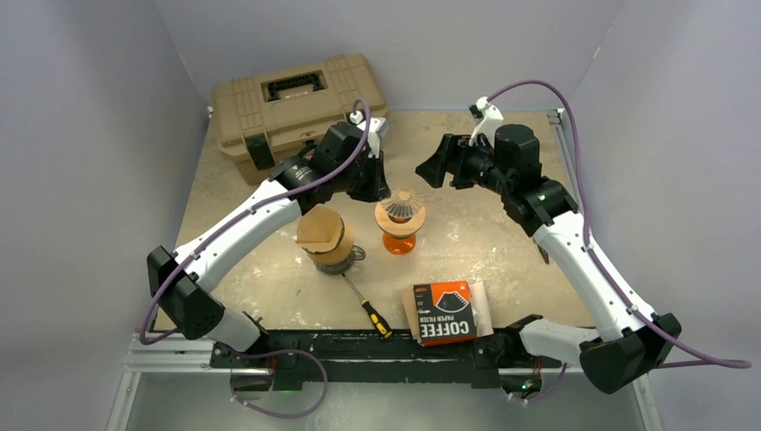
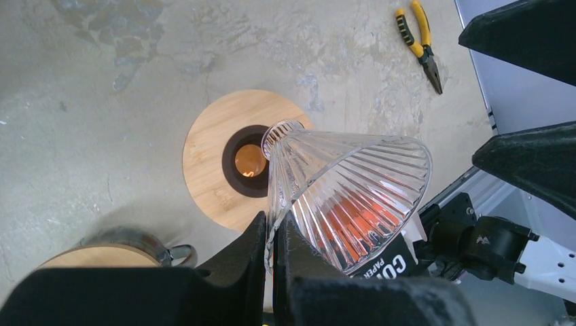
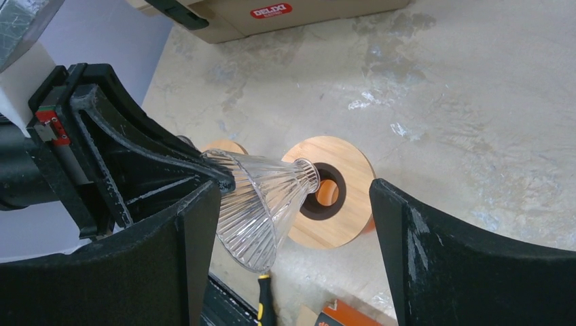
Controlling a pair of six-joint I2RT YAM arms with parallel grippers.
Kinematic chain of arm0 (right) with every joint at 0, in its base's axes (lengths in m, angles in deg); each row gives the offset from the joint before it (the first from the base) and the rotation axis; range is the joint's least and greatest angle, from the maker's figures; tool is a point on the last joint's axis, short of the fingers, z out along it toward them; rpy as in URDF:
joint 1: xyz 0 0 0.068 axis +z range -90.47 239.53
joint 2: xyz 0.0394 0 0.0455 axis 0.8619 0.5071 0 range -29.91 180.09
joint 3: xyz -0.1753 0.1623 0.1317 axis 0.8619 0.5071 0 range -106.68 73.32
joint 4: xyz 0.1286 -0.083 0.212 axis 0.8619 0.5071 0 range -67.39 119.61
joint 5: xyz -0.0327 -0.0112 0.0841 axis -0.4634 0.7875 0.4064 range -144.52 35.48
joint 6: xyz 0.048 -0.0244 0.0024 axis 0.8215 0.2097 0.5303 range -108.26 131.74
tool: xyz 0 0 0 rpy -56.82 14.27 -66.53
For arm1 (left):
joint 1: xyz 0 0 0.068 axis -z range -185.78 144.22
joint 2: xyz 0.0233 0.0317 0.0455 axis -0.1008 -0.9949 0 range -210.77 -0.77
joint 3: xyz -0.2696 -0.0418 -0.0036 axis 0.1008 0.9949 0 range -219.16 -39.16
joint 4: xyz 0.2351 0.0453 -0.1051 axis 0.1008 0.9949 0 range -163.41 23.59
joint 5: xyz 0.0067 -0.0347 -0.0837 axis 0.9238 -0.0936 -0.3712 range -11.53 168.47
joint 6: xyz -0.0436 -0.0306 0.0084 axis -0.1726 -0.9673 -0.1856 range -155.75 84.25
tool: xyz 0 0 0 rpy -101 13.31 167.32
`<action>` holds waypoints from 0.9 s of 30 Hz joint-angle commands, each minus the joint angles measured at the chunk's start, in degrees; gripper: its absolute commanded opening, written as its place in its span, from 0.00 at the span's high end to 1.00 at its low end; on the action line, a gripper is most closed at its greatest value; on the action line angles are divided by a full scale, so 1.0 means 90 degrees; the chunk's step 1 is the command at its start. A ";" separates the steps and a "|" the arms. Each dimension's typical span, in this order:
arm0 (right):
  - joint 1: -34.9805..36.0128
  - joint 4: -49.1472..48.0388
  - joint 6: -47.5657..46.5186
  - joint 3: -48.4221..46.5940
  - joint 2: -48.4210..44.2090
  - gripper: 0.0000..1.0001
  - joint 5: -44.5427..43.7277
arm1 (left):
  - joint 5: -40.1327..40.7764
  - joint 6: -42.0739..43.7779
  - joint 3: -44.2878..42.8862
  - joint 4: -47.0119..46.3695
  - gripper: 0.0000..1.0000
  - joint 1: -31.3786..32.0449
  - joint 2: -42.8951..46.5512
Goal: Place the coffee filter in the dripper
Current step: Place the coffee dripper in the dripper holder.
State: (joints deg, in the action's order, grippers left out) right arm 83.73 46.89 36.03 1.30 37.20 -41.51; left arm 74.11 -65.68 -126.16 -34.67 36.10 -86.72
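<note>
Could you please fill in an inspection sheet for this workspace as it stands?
Surface: table, stained, scuffed.
Job's things: glass dripper held above wooden stand; paper filter on carafe.
Clutter: toolbox, screwdriver, pliers, filter box.
Grippers: left gripper shut on the dripper's rim; right gripper open, empty.
Cables: purple cable looped along each arm.
Surroundings: plain walls; nothing else seen.
</note>
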 commanded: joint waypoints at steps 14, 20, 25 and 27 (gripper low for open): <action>-0.0028 -0.0214 0.0064 0.0093 0.0128 0.17 0.0350 | -0.0113 -0.0068 0.0146 0.0154 1.00 -0.0113 -0.0268; -0.0024 -0.0190 0.0055 0.0121 0.0142 0.17 0.0369 | -0.0254 -0.0002 0.0235 0.0170 1.00 -0.0121 -0.0388; -0.0024 -0.0158 0.0025 0.0152 0.0131 0.18 0.0379 | -0.0341 0.0016 0.0311 0.0059 1.00 -0.0123 -0.0434; -0.0024 -0.0160 0.0016 0.0183 0.0140 0.18 0.0380 | -0.0470 0.0016 0.0312 0.0008 1.00 -0.0115 -0.0481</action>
State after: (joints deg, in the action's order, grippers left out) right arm 83.73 46.80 36.29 2.54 38.77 -39.39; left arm 72.47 -66.16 -123.54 -32.04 35.36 -90.88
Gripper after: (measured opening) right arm 0.824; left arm 0.030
